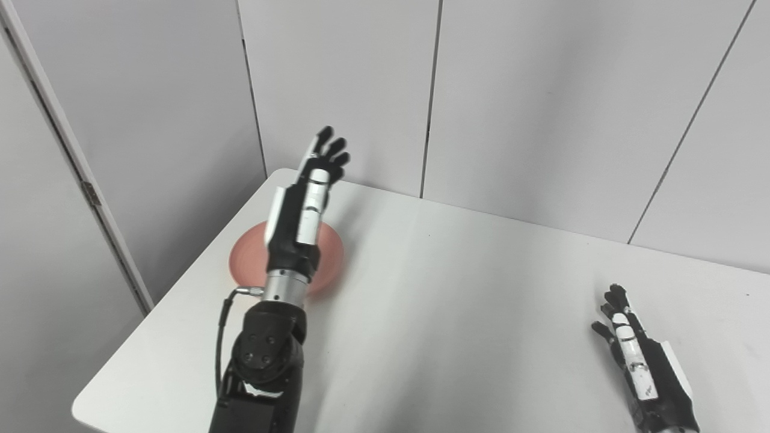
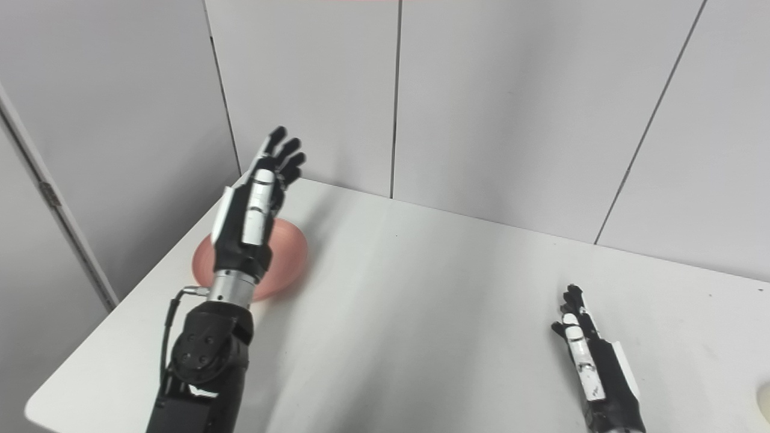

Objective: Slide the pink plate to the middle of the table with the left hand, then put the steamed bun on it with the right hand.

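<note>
The pink plate (image 1: 334,255) lies on the white worktop (image 1: 457,313) near its far left corner, well left of the middle, and is partly hidden behind the left arm. The left robot hand (image 1: 307,198) is raised above the plate, its fingers (image 1: 329,147) stretched out and spread wide toward the far wall, holding nothing; whether it touches the plate cannot be told, though it looks lifted clear of it. The right robot hand (image 2: 586,349) is low over the worktop at the near right, fingers extended and slightly apart, also empty, and well apart from the plate. At the extreme right edge of the right eye view a small pale rounded shape (image 2: 764,402) sits on the worktop, cut off by the frame; it may be the steamed bun, but too little shows to be sure. Grey wall panels (image 1: 517,90) stand behind the worktop.
</note>
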You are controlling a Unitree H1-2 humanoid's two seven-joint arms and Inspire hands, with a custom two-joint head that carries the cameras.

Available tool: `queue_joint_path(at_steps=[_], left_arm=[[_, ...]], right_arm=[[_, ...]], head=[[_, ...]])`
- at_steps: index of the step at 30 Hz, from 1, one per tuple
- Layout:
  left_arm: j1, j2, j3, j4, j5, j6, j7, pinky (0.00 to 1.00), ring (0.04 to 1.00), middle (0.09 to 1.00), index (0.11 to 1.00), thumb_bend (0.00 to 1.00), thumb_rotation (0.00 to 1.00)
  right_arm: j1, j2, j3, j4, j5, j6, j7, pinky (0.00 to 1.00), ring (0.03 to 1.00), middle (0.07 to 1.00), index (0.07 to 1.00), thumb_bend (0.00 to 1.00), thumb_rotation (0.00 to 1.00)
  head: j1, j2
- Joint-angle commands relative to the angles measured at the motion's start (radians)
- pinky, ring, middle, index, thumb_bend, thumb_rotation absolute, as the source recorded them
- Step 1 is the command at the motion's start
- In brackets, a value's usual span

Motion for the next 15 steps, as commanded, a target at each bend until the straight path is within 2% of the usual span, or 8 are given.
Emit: queue_joint_path(at_steps=[1, 8, 15], left_arm=[[-0.036, 0.028, 0.021, -0.036, -0.017, -0.017, 0.023, 0.94, 0.911, 0.926, 0.926, 0.49, 1.0], [-0.037, 0.065, 0.082, -0.013, -0.058, -0.05, 0.045, 0.94, 0.914, 0.93, 0.934, 0.47, 1.0], [-0.031, 0.093, 0.134, 0.025, -0.074, -0.073, 0.071, 0.93, 0.923, 0.939, 0.943, 0.5, 1.0]], right_arm=[[0.04, -0.018, -0.009, 0.005, -0.002, 0.057, -0.001, 1.0, 1.0, 1.0, 1.0, 0.05, 1.0], [0.04, -0.021, -0.009, -0.005, -0.002, 0.071, 0.002, 1.0, 1.0, 1.0, 1.0, 0.06, 1.0], [0.041, -0.023, -0.013, -0.002, 0.014, 0.068, 0.009, 1.0, 1.0, 1.0, 1.0, 0.05, 1.0]], head=[[0.0, 0.001], [0.004, 0.003], [0.015, 0.001]])
